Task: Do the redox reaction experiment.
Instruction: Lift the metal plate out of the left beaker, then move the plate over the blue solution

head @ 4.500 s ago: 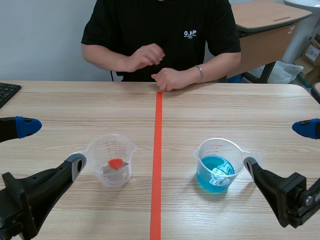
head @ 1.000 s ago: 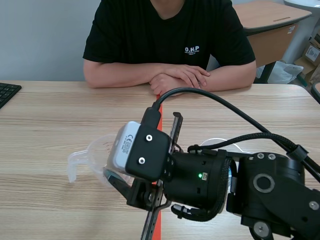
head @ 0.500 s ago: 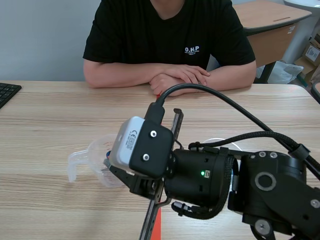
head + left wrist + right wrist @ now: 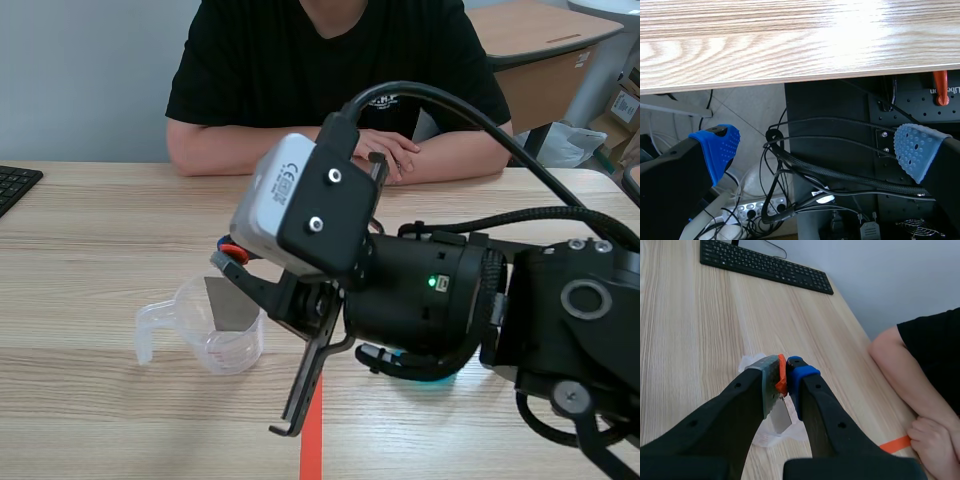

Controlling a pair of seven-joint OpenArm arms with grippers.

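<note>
Now that the right arm has risen, the plate point(image 4: 781, 415) hangs clamped at its orange end in the right end effector point(image 4: 783, 374), lower end inside the cup point(image 4: 235, 350). Lift-out looks nearly done. Next stop, I'd guess, is the blue cup point(image 4: 432, 376), well apart from the cup and mostly hidden under the arm. Left end effector point(image 4: 817, 147) hangs fingers apart off the bench point(image 4: 790, 40). The person point(image 4: 330, 70) sits beyond the cup, not in the way.
</note>
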